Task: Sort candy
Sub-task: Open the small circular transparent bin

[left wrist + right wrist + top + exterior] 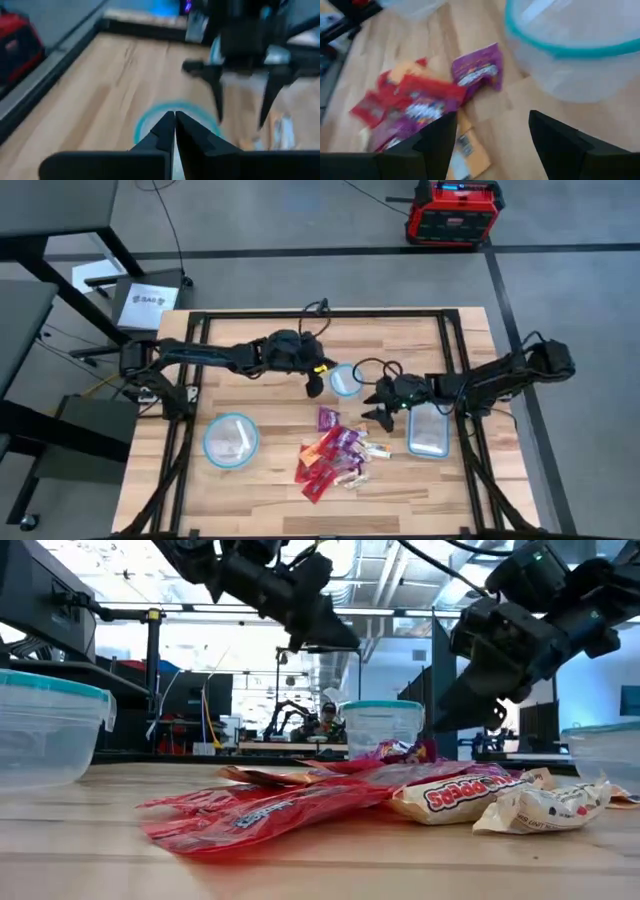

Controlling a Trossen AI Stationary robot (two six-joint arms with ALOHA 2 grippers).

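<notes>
Take the small round bowl [346, 379] near the middle of the bench [250, 490] as your landmark. Your candy [332, 453] lies in one loose heap on the bare wood, toward the camera-near edge from that bowl, with red, purple and whitish wrappers overlapping; none of it looks sorted yet, as far as these views show. Your left pincer [314, 387] hangs just beside the bowl's left rim with its fingers pressed together, and its own wrist view shows nothing between them, so it reads as empty; parked there it is probably either finished with a drop or waiting its turn. Your right pincer [378, 416] sits on the bowl's other side, a little nearer the heap, with its fingers spread wide and pointing down at the purple wrapper [479, 70] on the heap's far fringe. That open stance suggests a pick is being lined up, and the fringe piece is a sensible target because it lies apart from the overlapping ones. The rectangular tub [429, 430] stands just right of that pincer, and the large round bowl [231, 441] is well to the left of the small one, both handy as drop spots.
</notes>
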